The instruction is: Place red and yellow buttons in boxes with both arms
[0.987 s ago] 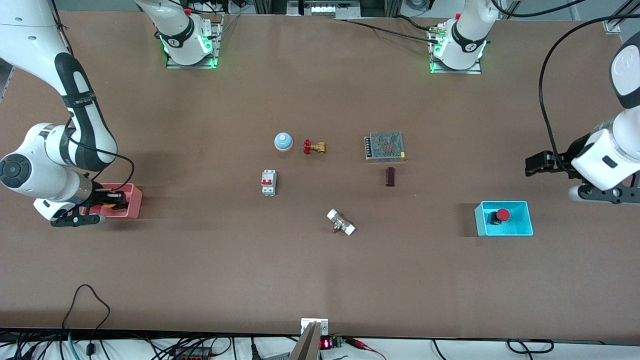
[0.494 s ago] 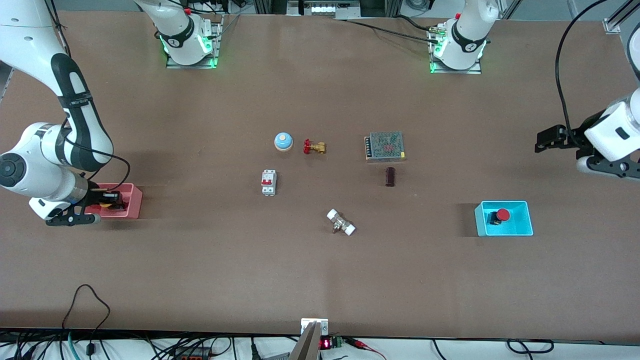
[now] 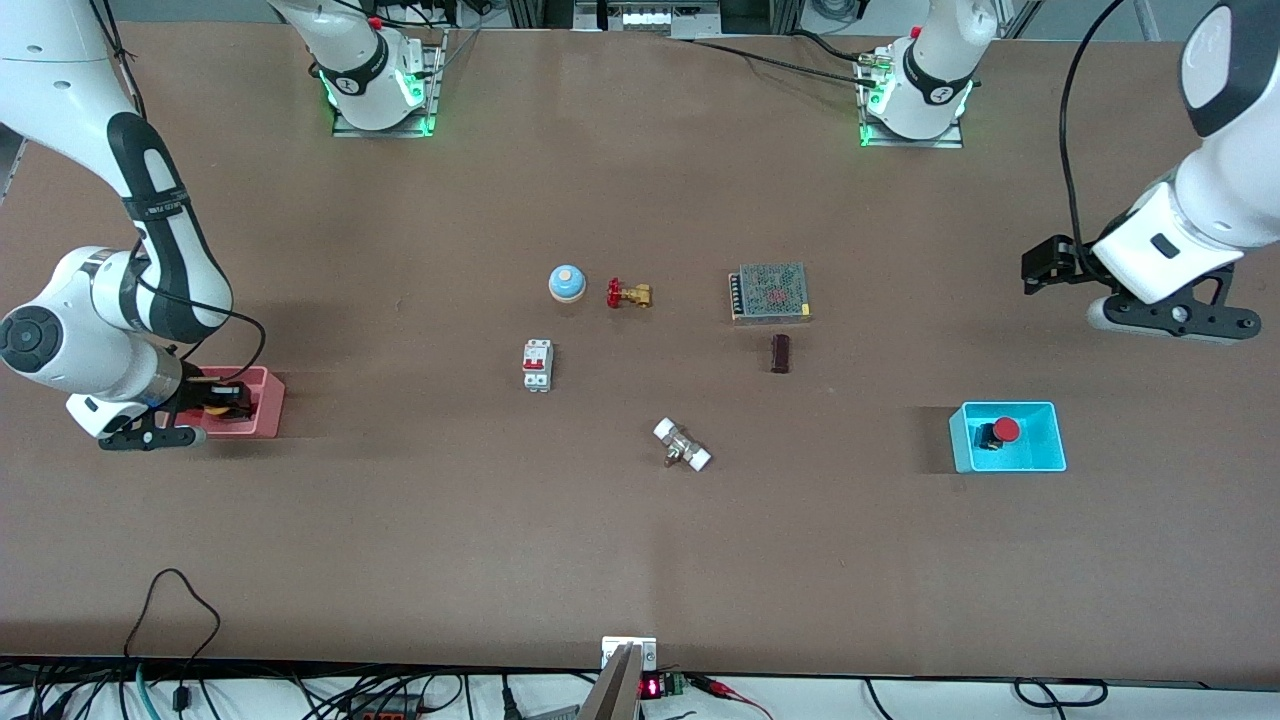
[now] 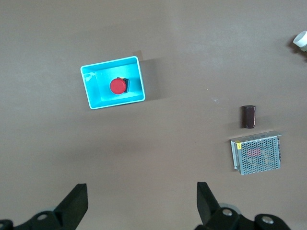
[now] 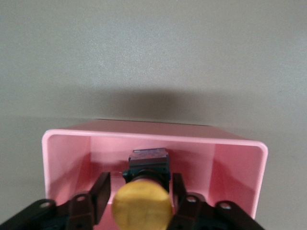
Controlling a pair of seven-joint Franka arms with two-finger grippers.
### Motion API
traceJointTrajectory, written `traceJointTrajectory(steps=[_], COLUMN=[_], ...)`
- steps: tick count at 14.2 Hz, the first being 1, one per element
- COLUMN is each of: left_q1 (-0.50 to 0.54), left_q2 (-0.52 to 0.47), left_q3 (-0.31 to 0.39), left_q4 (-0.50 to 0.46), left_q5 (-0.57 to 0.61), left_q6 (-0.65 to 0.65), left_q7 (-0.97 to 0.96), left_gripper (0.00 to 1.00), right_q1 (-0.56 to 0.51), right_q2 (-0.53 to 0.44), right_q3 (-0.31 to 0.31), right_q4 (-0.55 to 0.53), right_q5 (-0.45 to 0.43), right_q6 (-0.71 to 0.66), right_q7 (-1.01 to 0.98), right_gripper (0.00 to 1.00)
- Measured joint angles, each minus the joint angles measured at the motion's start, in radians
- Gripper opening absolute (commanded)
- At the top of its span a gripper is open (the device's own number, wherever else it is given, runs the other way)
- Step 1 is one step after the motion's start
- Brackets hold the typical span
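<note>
The yellow button (image 3: 213, 408) is between the fingers of my right gripper (image 3: 222, 398), which is opening around it, low inside the pink-red box (image 3: 264, 415) at the right arm's end of the table. In the right wrist view the button's yellow cap (image 5: 142, 206) fills the gap of the gripper (image 5: 141, 191), its black base points into the box (image 5: 153, 135). The red button (image 3: 1003, 430) lies in the cyan box (image 3: 1040, 458). My left gripper (image 3: 1035, 268) is open and empty, raised over bare table beside that box. The left wrist view shows the gripper (image 4: 141, 191), cyan box (image 4: 91, 93) and red button (image 4: 117, 86).
Mid-table stand a blue bell (image 3: 566, 283), a brass valve (image 3: 628, 294), a mesh-topped power supply (image 3: 770, 292), a dark brown block (image 3: 781, 353), a white circuit breaker (image 3: 537, 364) and a white-capped fitting (image 3: 682, 445).
My left arm has drifted a short way over the table. My right gripper has stayed in the pink-red box with the yellow button, shifting only slightly.
</note>
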Motion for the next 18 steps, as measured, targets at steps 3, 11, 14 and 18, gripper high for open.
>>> traceJointTrajectory(steps=[3, 11, 14, 18], left_q1=[0.015, 0.136, 0.135, 0.134], left_q2=[-0.003, -0.103, -0.114, -0.114], left_q3=[0.003, -0.103, -0.095, -0.095], left_q4=[0.000, -0.124, -0.142, -0.143], left_q5=[-0.003, -0.017, -0.017, -0.017], left_q6=[0.000, 0.090, 0.098, 0.099], left_q7=[0.000, 0.000, 0.000, 0.000], left_gripper=[1.00, 1.00, 1.00, 1.00], right_q1=[0.000, 0.004, 0.008, 0.061], right_q2=[0.001, -0.134, -0.253, -0.386], right_q3=[0.000, 0.012, 0.043, 0.067], right_q4=[0.000, 0.023, 0.054, 0.145], right_q5=[0.000, 0.001, 0.001, 0.001], right_q6=[0.003, -0.157, -0.306, -0.550], right_q7=[0.000, 0.000, 0.000, 0.004], right_gripper=[1.00, 1.00, 1.00, 1.00])
